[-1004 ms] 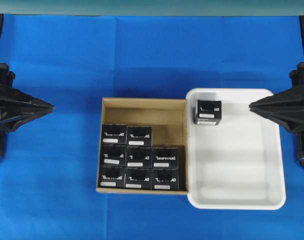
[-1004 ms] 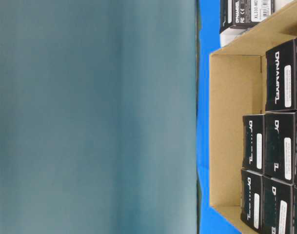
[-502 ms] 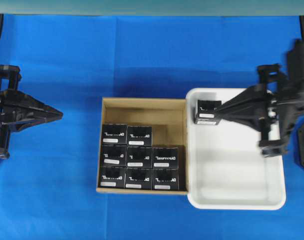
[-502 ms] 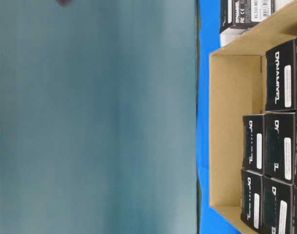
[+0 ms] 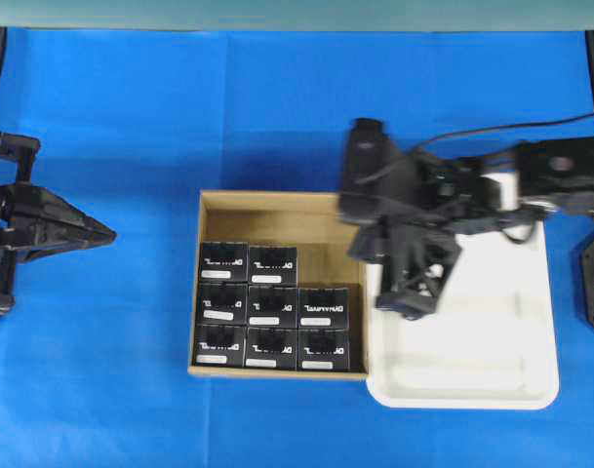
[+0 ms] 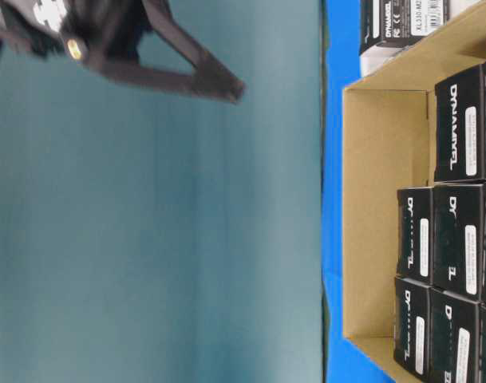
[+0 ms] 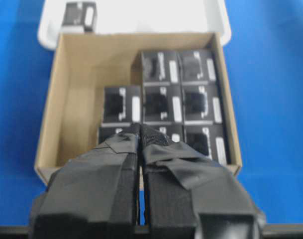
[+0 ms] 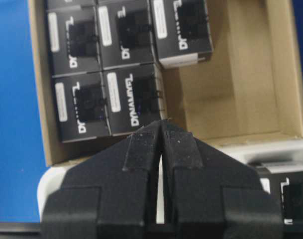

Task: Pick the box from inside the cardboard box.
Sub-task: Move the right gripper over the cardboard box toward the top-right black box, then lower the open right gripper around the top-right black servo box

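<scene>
Both of my end effectors have their fingers pressed together and hold nothing. My right end effector (image 8: pixel 161 124) reaches in from the right of the overhead frame, its dark arm lying across the upper left part of the white plastic tray (image 5: pixel 492 380) and the upper right corner of the shallow brown cardboard box (image 5: pixel 277 203); in its wrist view the shut tips sit at the lower middle of the frame, over the carton's near wall beside the closest small black box with white lettering (image 8: pixel 134 102). My left end effector (image 5: pixel 109 234) hangs at the left edge of the overhead frame above the blue cloth on the desk (image 5: pixel 121 107), well apart from the carton, its closed tips pointing toward it. Eight of those black boxes lie inside the carton in the overhead view: two in the top row at the left, then two full rows of three, each with a small white label on top. The carton's upper strip and upper right cell show bare cardboard floor. One more black box (image 7: pixel 80 15) rests in the tray, seen at the upper left of the left wrist frame.
</scene>
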Robot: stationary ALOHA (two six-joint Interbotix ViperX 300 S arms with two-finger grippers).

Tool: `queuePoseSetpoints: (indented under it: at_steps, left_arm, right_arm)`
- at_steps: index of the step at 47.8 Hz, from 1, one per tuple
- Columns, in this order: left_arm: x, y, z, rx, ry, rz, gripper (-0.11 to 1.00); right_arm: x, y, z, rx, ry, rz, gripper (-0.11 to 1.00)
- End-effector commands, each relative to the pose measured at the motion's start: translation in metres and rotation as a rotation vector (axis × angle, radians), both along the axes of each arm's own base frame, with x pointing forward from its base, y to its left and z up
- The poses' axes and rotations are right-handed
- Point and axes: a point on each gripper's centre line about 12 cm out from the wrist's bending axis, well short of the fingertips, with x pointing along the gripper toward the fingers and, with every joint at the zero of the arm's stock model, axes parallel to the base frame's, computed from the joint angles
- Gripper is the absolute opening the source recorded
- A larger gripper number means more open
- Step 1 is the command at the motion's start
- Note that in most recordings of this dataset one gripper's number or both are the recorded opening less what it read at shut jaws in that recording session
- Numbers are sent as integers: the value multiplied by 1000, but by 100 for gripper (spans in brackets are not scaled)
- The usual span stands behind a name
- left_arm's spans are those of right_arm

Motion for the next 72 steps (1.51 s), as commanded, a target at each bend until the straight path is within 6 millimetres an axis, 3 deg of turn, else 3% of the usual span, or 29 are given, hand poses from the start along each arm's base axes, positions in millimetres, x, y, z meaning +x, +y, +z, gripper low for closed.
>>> queuePoseSetpoints:
  at_steps: [1, 15, 26, 45, 50, 53, 65, 72]
  left_arm:
    - [2, 0, 11, 1, -14, 0, -1]
    - [1, 0, 9, 2, 11, 1, -1]
    - [1, 0, 8, 1, 20, 0, -1]
    - [-2, 0, 1, 2, 89, 2, -1]
    - [-2, 0, 1, 2, 89, 2, -1]
    - [-2, 0, 1, 2, 89, 2, -1]
    - [-1, 0, -1, 1, 95, 2, -1]
    - [0, 0, -5, 1, 112, 2, -1]
  right_arm:
    - [16, -3, -2, -8, 52, 14, 5]
    - [52, -7, -15, -38, 196, 103, 5]
    - [72, -17, -17, -53, 212, 128, 5]
    - [92, -26, -30, -68, 242, 176, 11]
    - [95, -27, -29, -72, 238, 195, 20]
    - [97, -28, -30, -67, 233, 195, 30]
    - [100, -34, -38, -53, 237, 181, 95]
    - [103, -35, -48, -50, 225, 170, 98]
